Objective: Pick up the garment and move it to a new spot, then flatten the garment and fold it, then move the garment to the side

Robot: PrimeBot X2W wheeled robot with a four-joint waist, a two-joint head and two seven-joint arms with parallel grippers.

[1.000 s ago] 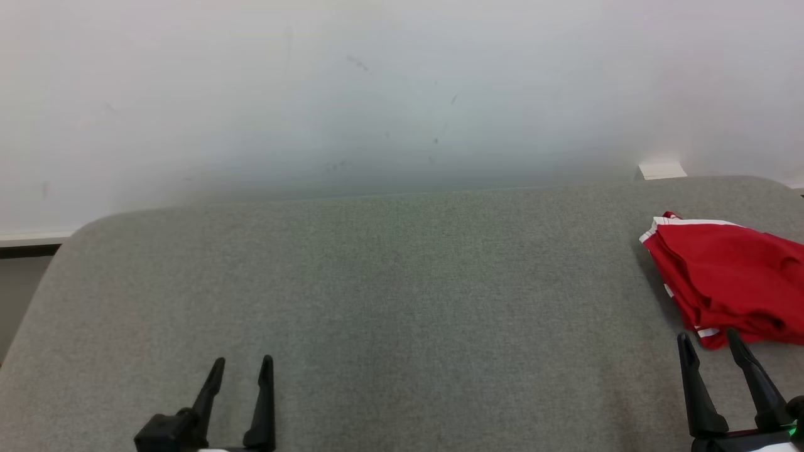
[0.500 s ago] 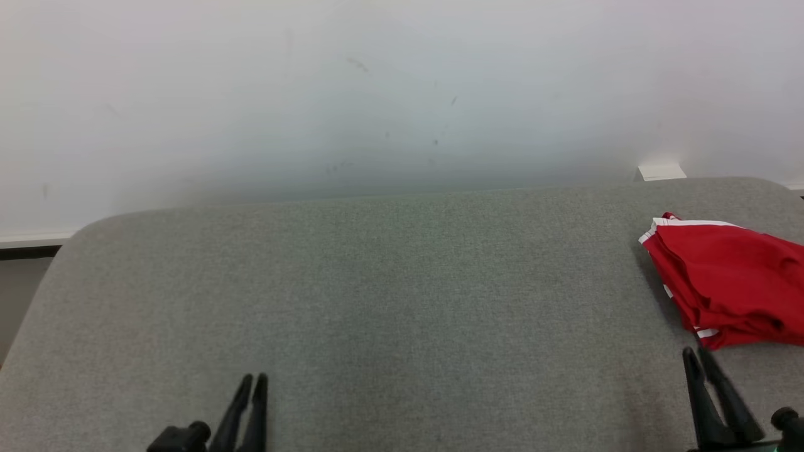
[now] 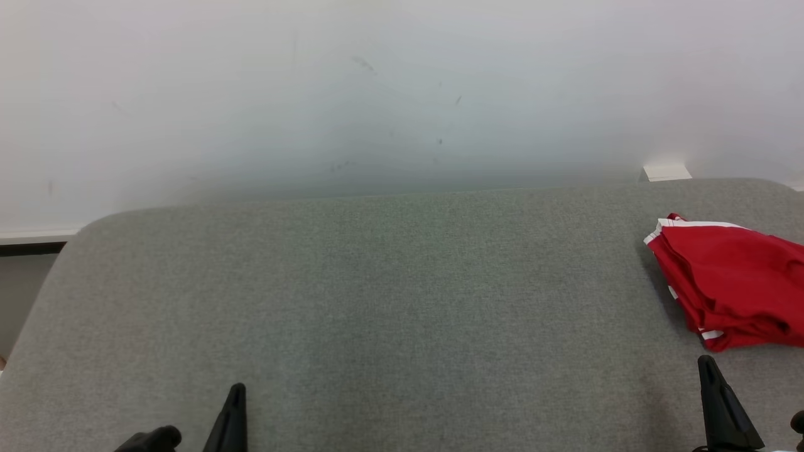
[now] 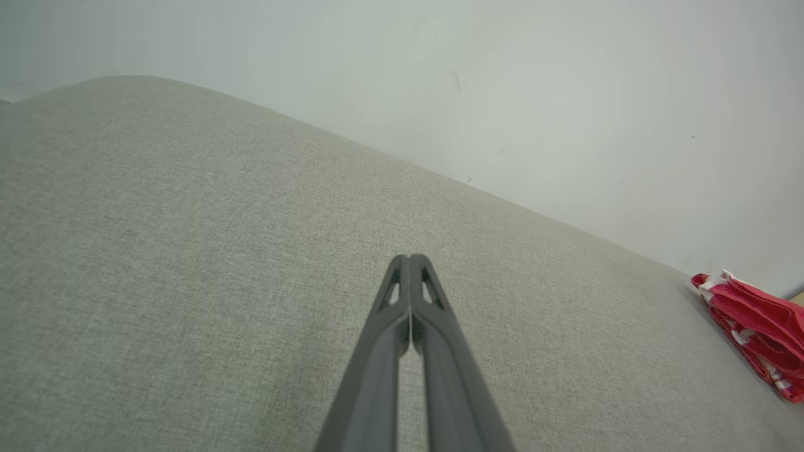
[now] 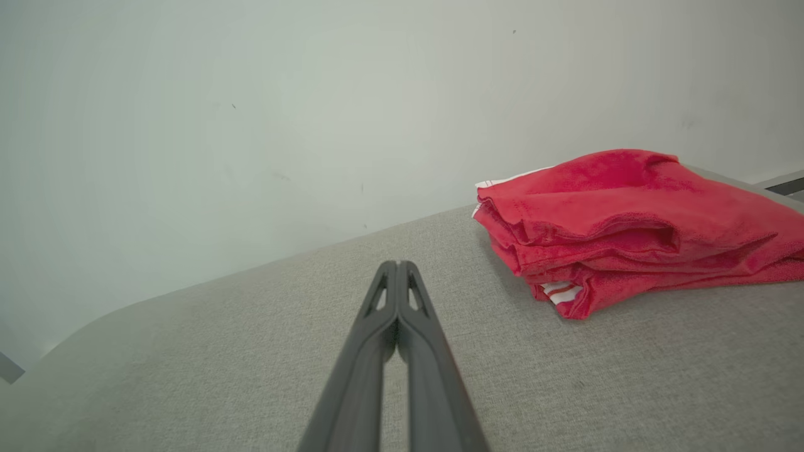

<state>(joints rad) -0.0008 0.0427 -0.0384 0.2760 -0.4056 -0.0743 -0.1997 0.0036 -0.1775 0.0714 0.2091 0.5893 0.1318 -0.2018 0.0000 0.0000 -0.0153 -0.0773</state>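
Both our left gripper (image 3: 237, 392) and right gripper (image 3: 708, 365) sit clenched empty; the garment (image 3: 735, 282) lies folded aside, so we judge everything done

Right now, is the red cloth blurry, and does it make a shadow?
Right wrist view: the red garment is sharp, folds clear. Head view: a soft shadow lies on the grey surface beside its left edge. Left wrist view: no glare.

A grey fabric surface (image 3: 389, 301) with rounded far corners is backed by a white wall (image 3: 389, 75), faintly scuffed and evenly lit, with a pale ledge (image 3: 38, 237) at left.
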